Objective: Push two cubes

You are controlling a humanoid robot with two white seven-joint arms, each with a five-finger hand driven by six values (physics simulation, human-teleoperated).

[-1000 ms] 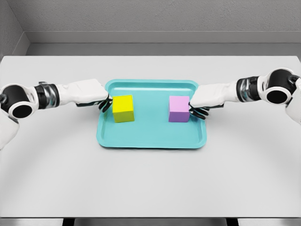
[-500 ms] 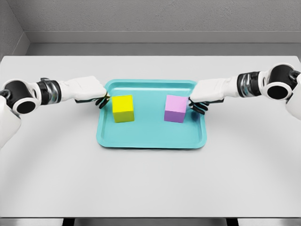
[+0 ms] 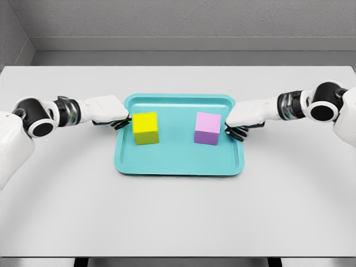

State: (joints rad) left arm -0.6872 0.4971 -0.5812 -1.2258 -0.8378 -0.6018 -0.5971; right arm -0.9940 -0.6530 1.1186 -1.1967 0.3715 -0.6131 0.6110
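Note:
A yellow cube [image 3: 146, 128] stands on the left half of a teal tray [image 3: 178, 167], and a purple cube [image 3: 207, 128] stands on the right half. My left hand [image 3: 120, 123] reaches over the tray's left rim with its fingers curled, just left of the yellow cube with a thin gap between them. My right hand [image 3: 236, 130] hovers over the tray's right rim, also curled, a small gap away from the purple cube's right face. Neither hand holds anything.
The tray lies in the middle of a grey-white table [image 3: 178, 222]. A grey wall runs behind the table's far edge. Both forearms stretch across the table from its left and right sides.
The purple cube slid a little to the left under my right hand, which then drew slightly back. My left hand pulled slightly left from the yellow cube, which stayed put, then moved right again toward it.

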